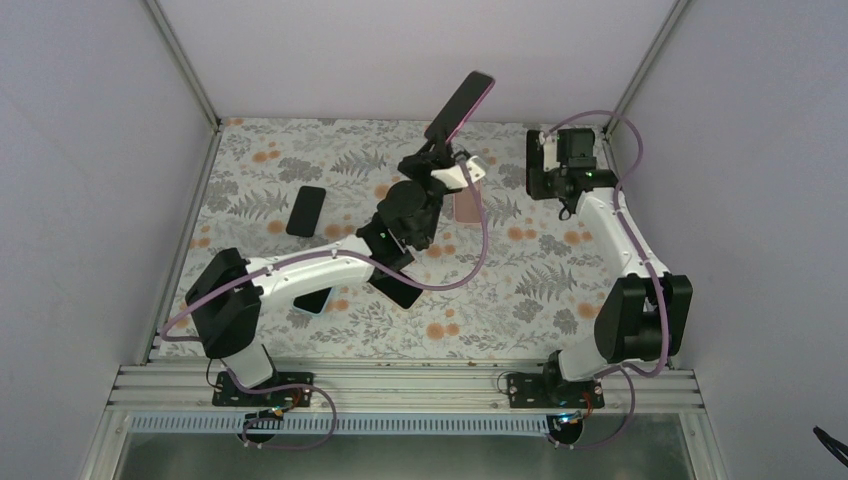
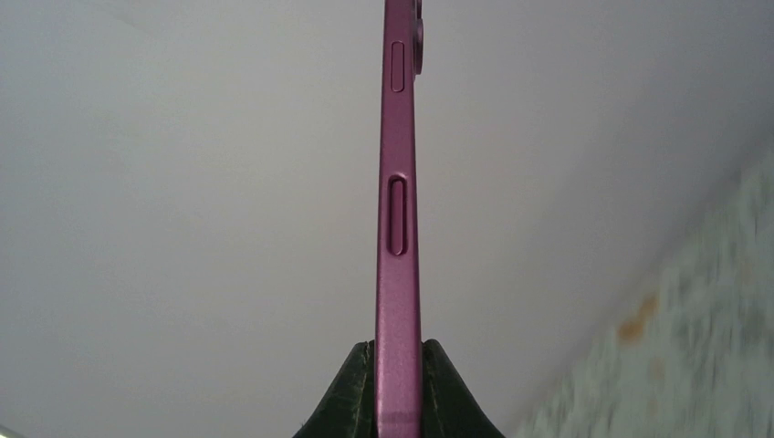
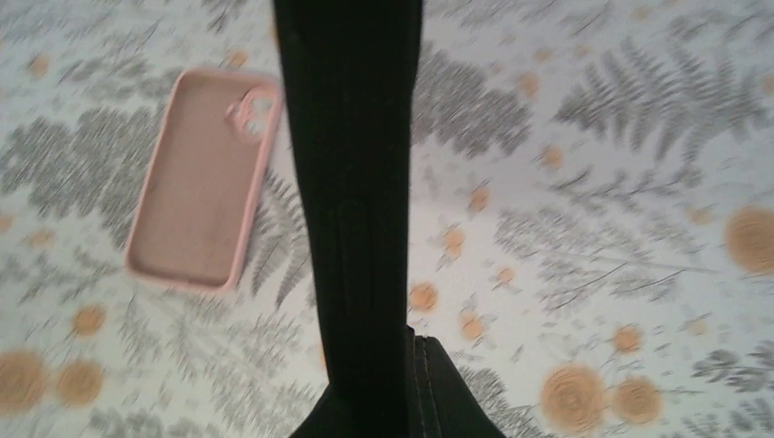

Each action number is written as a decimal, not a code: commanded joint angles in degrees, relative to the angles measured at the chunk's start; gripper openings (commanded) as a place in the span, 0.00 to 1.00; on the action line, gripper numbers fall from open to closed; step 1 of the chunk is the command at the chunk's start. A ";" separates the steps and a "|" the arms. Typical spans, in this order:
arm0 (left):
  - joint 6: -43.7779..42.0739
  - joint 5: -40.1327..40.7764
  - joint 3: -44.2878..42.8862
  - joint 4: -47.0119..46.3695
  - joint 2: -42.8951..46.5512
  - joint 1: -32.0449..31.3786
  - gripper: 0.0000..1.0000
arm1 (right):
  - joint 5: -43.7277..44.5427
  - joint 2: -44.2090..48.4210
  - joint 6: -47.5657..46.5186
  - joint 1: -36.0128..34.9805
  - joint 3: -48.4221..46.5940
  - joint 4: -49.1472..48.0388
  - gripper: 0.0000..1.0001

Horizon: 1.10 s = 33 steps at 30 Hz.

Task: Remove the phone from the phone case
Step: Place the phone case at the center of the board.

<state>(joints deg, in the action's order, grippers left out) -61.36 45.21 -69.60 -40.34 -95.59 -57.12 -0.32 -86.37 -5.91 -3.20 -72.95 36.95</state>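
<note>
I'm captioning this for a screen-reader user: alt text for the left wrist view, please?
A magenta phone, edge-on with two side buttons, rises mid-frame, its lower end clamped between the dark fingers of the left gripper. Behind it is a pale wall, with blurred floral cloth at lower right.

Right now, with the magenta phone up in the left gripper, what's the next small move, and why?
Probably lower the left gripper and lay the slim magenta phone on the floral mat: it hangs in mid-air, and the empty pink phone case lies flat there.

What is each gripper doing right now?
Left gripper: closed on the purple phone.
Right gripper: closed on a flat black item.
</note>
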 commanded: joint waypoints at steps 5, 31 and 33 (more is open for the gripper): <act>-5.18 8.51 9.96 17.14 -9.11 10.99 0.04 | -16.22 -4.07 -6.01 2.41 1.87 6.76 0.03; 10.79 -5.04 4.57 53.17 -19.64 10.81 0.65 | -27.55 -30.30 -10.95 9.81 -10.37 20.73 0.37; 11.03 -6.69 5.47 54.97 -18.67 9.97 0.69 | -26.18 -29.34 -11.22 9.96 -9.59 21.73 0.49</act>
<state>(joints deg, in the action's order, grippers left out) -52.71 44.99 -65.45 5.21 -115.77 -45.69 -25.10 -115.31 -13.98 6.46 -82.06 52.64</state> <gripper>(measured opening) 0.654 0.394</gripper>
